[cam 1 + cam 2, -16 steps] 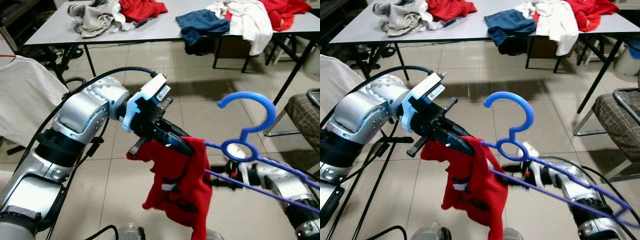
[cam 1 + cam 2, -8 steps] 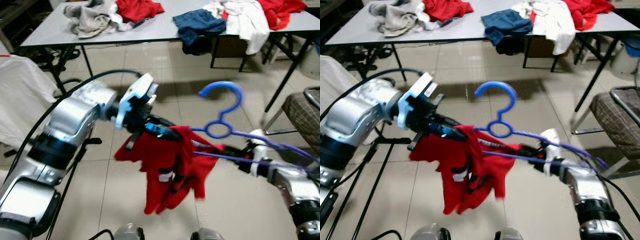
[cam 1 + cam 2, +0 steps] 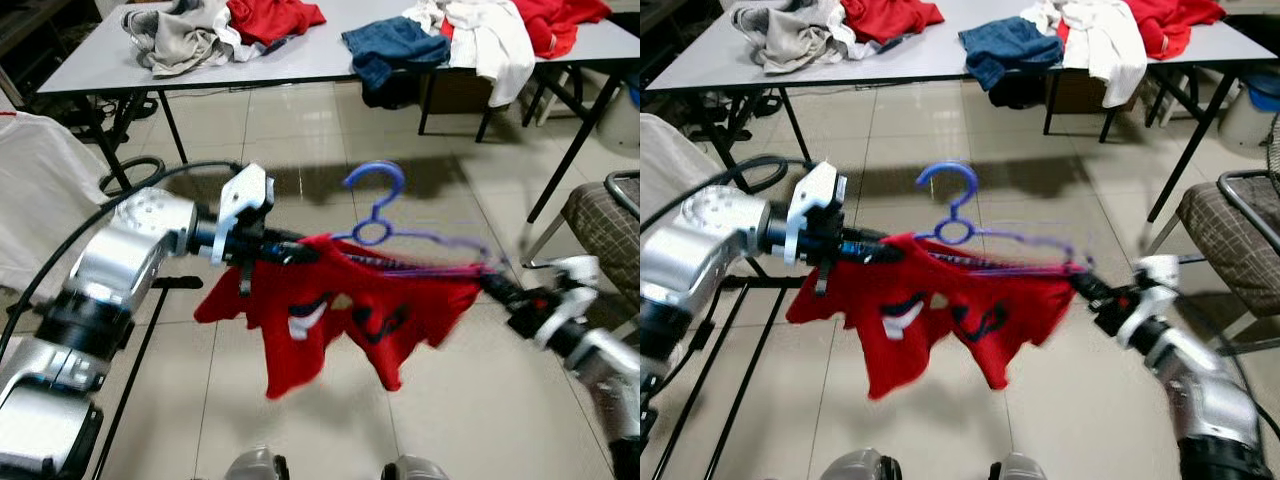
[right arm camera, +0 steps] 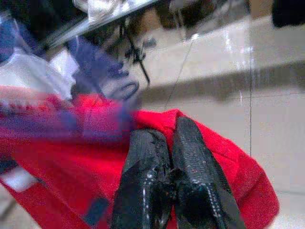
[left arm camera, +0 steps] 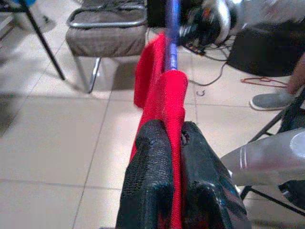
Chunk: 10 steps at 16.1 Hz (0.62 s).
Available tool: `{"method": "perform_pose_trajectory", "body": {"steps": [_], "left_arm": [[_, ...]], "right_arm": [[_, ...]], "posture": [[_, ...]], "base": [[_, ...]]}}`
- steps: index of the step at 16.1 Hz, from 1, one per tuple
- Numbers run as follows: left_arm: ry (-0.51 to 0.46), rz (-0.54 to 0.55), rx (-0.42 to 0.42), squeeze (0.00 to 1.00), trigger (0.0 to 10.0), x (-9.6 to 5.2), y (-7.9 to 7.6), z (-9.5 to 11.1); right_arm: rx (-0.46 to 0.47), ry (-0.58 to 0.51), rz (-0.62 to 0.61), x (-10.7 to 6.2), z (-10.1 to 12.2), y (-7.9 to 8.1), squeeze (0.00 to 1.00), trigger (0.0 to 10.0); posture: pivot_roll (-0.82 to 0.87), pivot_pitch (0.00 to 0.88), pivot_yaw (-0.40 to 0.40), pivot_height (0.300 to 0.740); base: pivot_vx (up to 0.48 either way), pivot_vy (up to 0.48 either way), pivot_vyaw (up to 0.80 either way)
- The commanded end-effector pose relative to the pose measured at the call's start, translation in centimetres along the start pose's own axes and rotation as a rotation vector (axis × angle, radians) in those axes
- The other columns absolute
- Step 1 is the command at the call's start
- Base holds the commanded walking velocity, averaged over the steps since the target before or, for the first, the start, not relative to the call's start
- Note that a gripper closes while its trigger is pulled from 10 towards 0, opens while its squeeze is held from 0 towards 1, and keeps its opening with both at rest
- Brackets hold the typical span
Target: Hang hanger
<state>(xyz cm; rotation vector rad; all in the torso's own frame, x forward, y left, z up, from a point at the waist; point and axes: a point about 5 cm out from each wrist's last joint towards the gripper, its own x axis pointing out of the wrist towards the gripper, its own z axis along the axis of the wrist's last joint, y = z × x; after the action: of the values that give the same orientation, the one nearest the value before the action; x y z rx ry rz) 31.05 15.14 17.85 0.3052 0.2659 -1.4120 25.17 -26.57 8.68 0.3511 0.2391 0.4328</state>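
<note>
A red shirt hangs spread across a blue hanger held level above the tiled floor, hook pointing up. My left gripper is shut on the shirt's left shoulder; in the left wrist view its fingers pinch red cloth with the hanger bar running beyond. My right gripper is shut on the shirt's right shoulder at the hanger's end, its fingertips pressed into red fabric. The right arm is blurred.
Grey tables at the back carry heaps of clothes. A checked chair stands at the right. A white garment hangs at the left over a black rack base. Open tiled floor lies ahead.
The arms have drawn apart, stretching the shirt wide along the hanger. The hanger has tipped level and moved further out; the right gripper has swung right.
</note>
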Motion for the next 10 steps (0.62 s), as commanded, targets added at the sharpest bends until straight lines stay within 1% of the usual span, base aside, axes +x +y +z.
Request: {"method": "perform_pose_trajectory", "body": {"steps": [1,3,4,5,6,8,10], "left_arm": [[0.027,0.074,0.011,0.0,0.0,-1.5,0.5,-0.5],[0.064,0.114,0.014,0.0,0.0,-1.8,0.6,-1.3],[0.057,0.124,0.017,0.0,0.0,-1.8,0.6,-1.5],[0.03,0.129,0.013,0.0,0.0,-1.8,0.5,-1.5],[0.049,0.132,0.021,0.0,0.0,-2.0,0.5,-1.8],[0.134,0.139,0.043,0.0,0.0,-2.1,0.4,-2.7],[0.256,0.114,0.059,0.0,0.0,-2.3,0.1,-3.8]], "right_arm": [[0.036,-0.083,-0.052,-0.7,1.8,-0.6,0.0,0.0],[0.073,-0.135,-0.069,-0.9,2.9,-0.9,0.0,0.0],[0.071,-0.14,-0.073,-1.0,3.3,-0.9,0.0,0.0],[0.065,-0.134,-0.082,-1.1,3.6,-1.0,0.0,0.0],[0.068,-0.136,-0.096,-1.2,3.9,-1.0,0.0,0.0],[0.064,-0.143,-0.097,-1.2,4.7,-0.9,0.0,0.0],[0.064,-0.184,-0.1,-1.2,6.0,-0.9,0.0,0.0]], "posture": [[-0.13,0.0,0.069,0.74],[-0.13,0.0,0.069,0.74],[-0.13,0.0,0.069,0.74],[-0.14,0.0,0.069,0.74],[-0.14,0.0,0.069,0.74],[-0.13,0.0,0.065,0.74],[-0.13,0.0,0.065,0.74]], "base": [[0.0,0.0,0.0],[0.0,0.0,0.0],[0.0,0.0,0.0],[0.0,0.0,0.0],[0.0,0.0,0.0],[0.0,0.0,0.0],[0.0,0.0,0.0]]}}
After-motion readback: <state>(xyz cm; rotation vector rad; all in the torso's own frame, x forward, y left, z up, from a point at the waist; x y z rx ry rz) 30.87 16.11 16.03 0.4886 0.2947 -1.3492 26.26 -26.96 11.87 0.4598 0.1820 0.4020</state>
